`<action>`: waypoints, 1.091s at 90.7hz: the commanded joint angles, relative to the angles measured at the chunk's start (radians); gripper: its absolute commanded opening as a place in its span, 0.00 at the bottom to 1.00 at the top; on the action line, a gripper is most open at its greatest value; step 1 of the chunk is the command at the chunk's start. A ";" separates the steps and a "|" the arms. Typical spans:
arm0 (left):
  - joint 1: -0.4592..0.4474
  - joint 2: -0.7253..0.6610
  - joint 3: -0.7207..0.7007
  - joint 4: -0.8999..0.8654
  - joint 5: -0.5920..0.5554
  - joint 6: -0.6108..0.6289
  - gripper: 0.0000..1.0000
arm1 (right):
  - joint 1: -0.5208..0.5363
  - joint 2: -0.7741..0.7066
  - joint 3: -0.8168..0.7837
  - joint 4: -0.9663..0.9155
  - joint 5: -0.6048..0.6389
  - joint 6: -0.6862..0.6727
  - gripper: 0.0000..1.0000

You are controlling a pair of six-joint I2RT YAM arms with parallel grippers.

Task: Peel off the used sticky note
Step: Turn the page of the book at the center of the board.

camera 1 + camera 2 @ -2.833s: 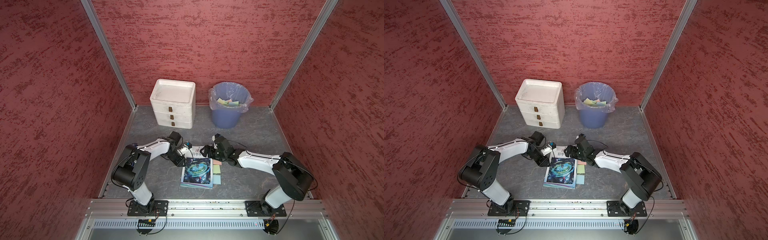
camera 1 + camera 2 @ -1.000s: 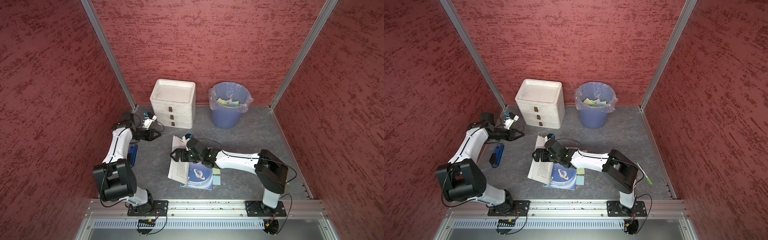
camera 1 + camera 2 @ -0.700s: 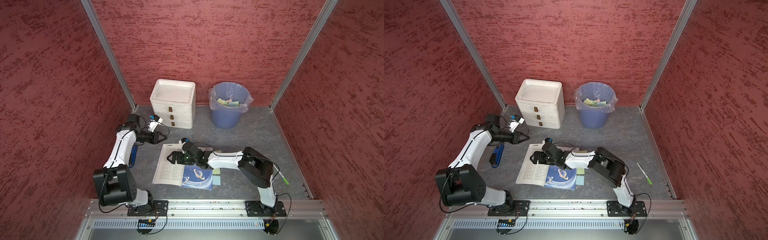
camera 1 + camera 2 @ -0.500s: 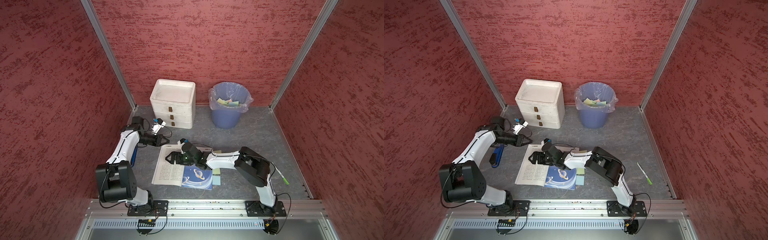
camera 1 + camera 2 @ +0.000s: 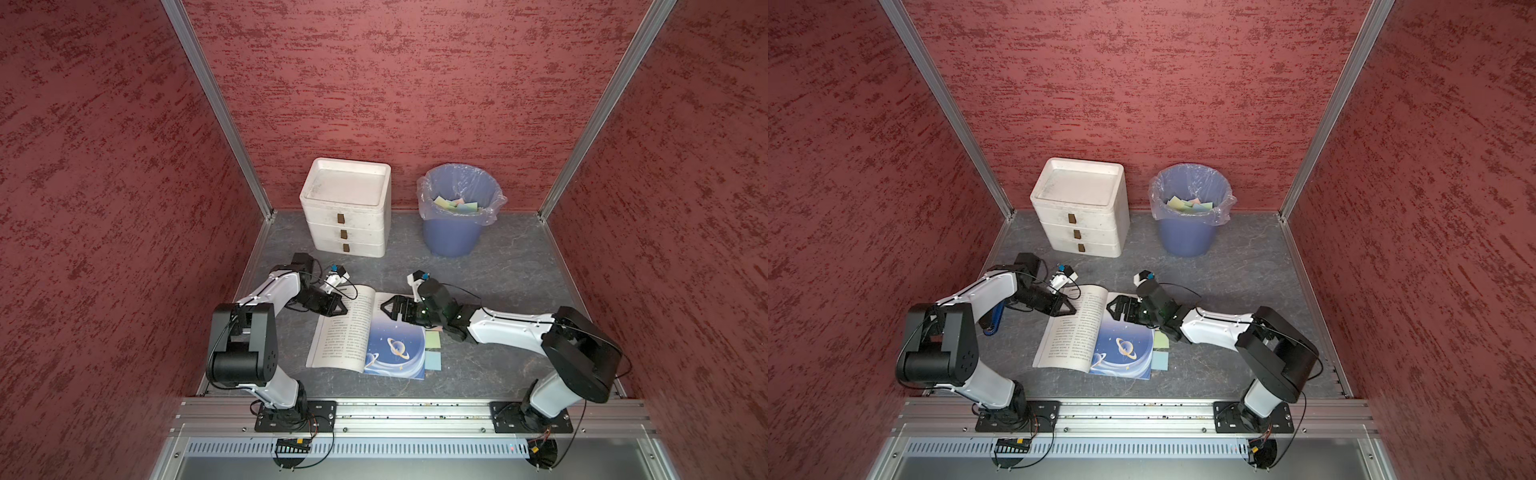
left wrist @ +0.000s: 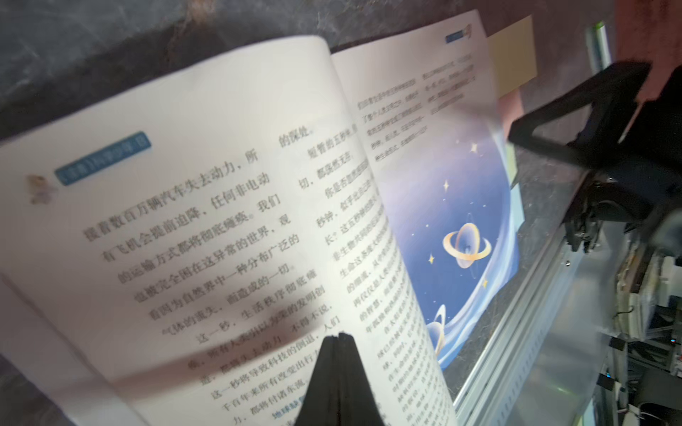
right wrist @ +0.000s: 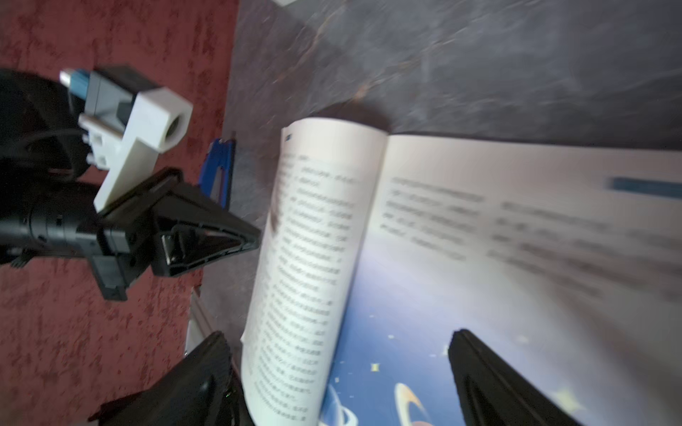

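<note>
An open book [image 5: 353,332] lies flat in both top views, text on its left page and a blue planet picture [image 5: 397,345] on its right. Sticky notes poke out past its right edge, a green one [image 5: 432,340] above a blue one [image 5: 433,360]; the left wrist view shows a yellow note [image 6: 513,55] at the page's far corner. Which note is the used one I cannot tell. My left gripper [image 5: 343,311] [image 6: 338,336] is shut and empty at the left page's upper corner. My right gripper [image 5: 386,309] [image 7: 339,343] stands open over the top of the right page.
A white drawer unit [image 5: 347,208] and a blue lined bin [image 5: 457,212] holding discarded notes stand at the back wall. A blue object [image 5: 992,324] lies on the floor under my left arm, left of the book. Red walls close in on both sides.
The book has been turned open. My left gripper has come down from near the drawers to the book's left page. My right gripper has drawn back rightward over the right page.
</note>
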 commanded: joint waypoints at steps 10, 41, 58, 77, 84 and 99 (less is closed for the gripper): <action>-0.058 -0.019 -0.038 0.088 -0.150 0.001 0.00 | -0.114 -0.050 -0.072 -0.069 -0.001 -0.049 0.97; -0.142 0.003 -0.064 0.127 -0.317 0.009 0.00 | -0.161 0.041 -0.013 -0.079 -0.044 -0.090 0.97; -0.160 0.003 -0.069 0.121 -0.328 0.020 0.00 | -0.165 0.059 -0.013 -0.039 -0.067 -0.078 0.97; -0.171 0.012 -0.068 0.120 -0.330 0.023 0.00 | -0.162 0.022 -0.035 -0.033 -0.077 -0.073 0.96; -0.173 0.014 -0.070 0.121 -0.331 0.025 0.00 | -0.155 -0.012 -0.044 -0.047 -0.064 -0.080 0.96; -0.174 0.012 -0.070 0.123 -0.327 0.025 0.00 | -0.144 -0.035 -0.047 -0.053 -0.064 -0.078 0.96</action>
